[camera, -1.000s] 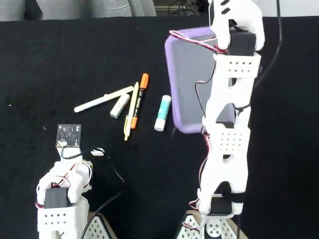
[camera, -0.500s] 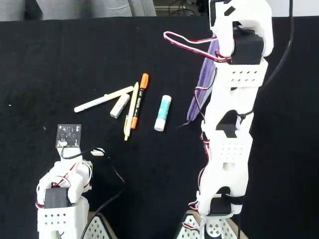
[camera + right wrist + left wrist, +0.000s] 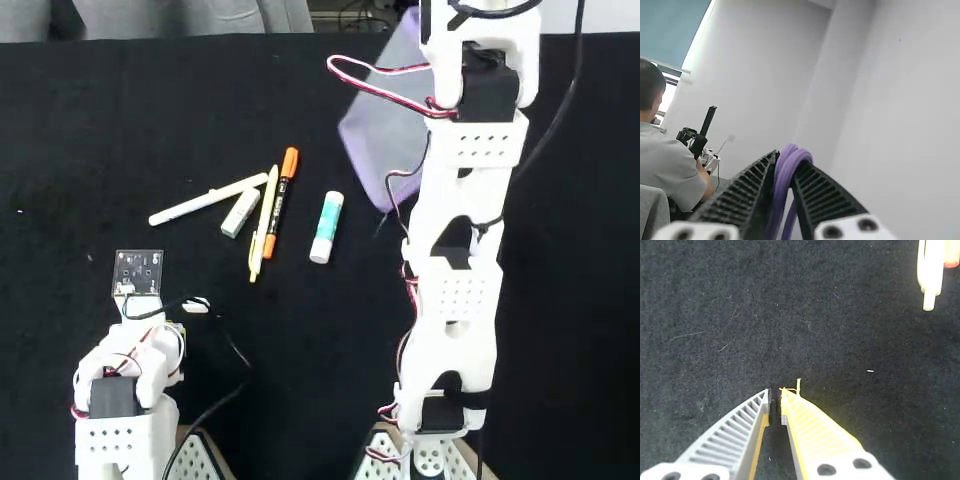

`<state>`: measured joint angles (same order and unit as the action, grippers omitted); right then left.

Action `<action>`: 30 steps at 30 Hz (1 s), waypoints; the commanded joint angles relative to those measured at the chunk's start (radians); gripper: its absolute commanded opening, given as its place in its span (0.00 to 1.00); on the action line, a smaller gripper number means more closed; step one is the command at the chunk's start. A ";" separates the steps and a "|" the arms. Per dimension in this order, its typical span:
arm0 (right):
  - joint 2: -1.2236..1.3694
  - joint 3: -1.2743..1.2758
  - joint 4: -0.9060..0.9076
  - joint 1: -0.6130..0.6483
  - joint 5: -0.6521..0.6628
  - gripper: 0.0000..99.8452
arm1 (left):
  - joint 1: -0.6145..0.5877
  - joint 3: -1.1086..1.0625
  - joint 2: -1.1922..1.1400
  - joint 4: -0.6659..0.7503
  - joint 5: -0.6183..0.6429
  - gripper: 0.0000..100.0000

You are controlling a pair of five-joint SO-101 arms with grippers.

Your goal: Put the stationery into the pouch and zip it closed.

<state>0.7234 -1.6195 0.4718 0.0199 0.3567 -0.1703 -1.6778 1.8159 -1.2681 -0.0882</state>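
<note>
Evidently the right gripper clamps the purple pouch by one edge, tilted up over the table, likely to expose its opening. The left gripper rests closed and empty, short of the pens.

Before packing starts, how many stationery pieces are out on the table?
5: cream pen, small white stick, yellow pen, orange marker and glue stick, grouped beside the held-up pouch; none looks hidden.

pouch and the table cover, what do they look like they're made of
The pouch is probably soft fabric or flexible plastic, matte purple: it hangs limp, its edge folded in the right gripper. The table cover looks like black felt-like cloth, with a fuzzy nap, lint and stray fibres.
</note>
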 commanded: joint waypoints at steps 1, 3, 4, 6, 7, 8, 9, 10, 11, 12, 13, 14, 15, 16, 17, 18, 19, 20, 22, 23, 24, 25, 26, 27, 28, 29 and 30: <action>-0.007 -0.033 0.009 0.015 -0.009 0.01 | 0.007 -0.022 0.008 0.000 -0.011 0.06; -0.005 -0.039 0.077 0.011 -0.009 0.01 | 0.005 -0.022 0.008 0.000 -0.011 0.06; -0.005 -0.041 0.118 0.009 -0.009 0.01 | 0.005 -0.022 0.008 0.000 -0.011 0.06; -0.010 -0.042 0.206 0.000 -0.009 0.01 | 0.005 -0.022 0.008 0.000 -0.011 0.06; -0.012 -0.044 0.249 -0.003 -0.009 0.01 | 0.005 -0.022 0.008 0.000 -0.011 0.06; -0.012 -0.051 0.284 -0.005 -0.009 0.01 | 0.005 -0.022 0.008 0.000 -0.011 0.06; -0.012 -0.053 0.310 -0.006 -0.009 0.01 | 0.005 -0.022 0.008 0.000 -0.011 0.06; -0.013 -0.054 0.334 -0.008 -0.009 0.01 | 0.005 -0.022 0.008 0.000 -0.011 0.06; -0.018 -0.054 0.358 -0.009 -0.009 0.01 | 0.005 -0.022 0.008 0.000 -0.011 0.06; -0.030 -0.053 0.381 -0.018 -0.009 0.01 | 0.005 -0.022 0.008 0.000 -0.011 0.06; -0.042 -0.053 0.408 -0.021 -0.009 0.01 | 0.005 -0.022 0.008 0.000 -0.011 0.06; -0.054 -0.053 0.436 -0.023 -0.009 0.01 | 0.005 -0.022 0.008 0.000 -0.011 0.06; -0.071 -0.053 0.459 -0.023 -0.009 0.01 | 0.005 -0.022 0.008 0.000 -0.011 0.06; -0.090 -0.053 0.479 -0.021 -0.009 0.01 | 0.005 -0.022 0.008 0.000 -0.011 0.06; -0.108 -0.051 0.502 -0.021 -0.009 0.01 | 0.005 -0.022 0.008 0.000 -0.011 0.06; -0.127 -0.051 0.522 -0.020 -0.009 0.01 | 0.005 -0.022 0.008 0.000 -0.011 0.06; -0.145 -0.051 0.535 -0.014 -0.009 0.01 | 0.005 -0.022 0.008 0.000 -0.011 0.06; -0.162 -0.051 0.548 -0.006 -0.009 0.01 | 0.004 -0.022 0.008 0.000 -0.011 0.06; -0.196 -0.051 0.575 0.000 -0.009 0.01 | 0.004 -0.022 0.008 0.000 -0.011 0.06; -0.211 -0.051 0.591 0.002 -0.009 0.01 | 0.004 -0.022 0.008 0.000 -0.011 0.06; -0.226 -0.051 0.603 0.006 -0.009 0.01 | 0.004 -0.022 0.008 0.000 -0.011 0.06; -0.243 -0.051 0.620 0.020 -0.009 0.01 | 0.004 -0.022 0.008 0.000 -0.011 0.06; -0.262 -0.051 0.640 0.028 -0.009 0.01 | 0.004 -0.022 0.008 0.000 -0.011 0.06; -0.278 -0.051 0.666 0.035 -0.009 0.01 | 0.004 -0.022 0.008 0.000 -0.011 0.06; -0.295 -0.051 0.695 0.041 -0.009 0.01 | 0.004 -0.022 0.008 0.000 -0.011 0.06; -0.312 -0.051 0.723 0.060 -0.009 0.01 | 0.004 -0.022 0.008 0.000 -0.011 0.06; -0.331 -0.051 0.747 0.077 -0.009 0.01 | 0.004 -0.022 0.008 0.000 -0.011 0.06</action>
<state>0.4887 -1.6226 1.1607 0.0522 0.3567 -0.1703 -1.6778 1.8159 -1.2681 -0.0882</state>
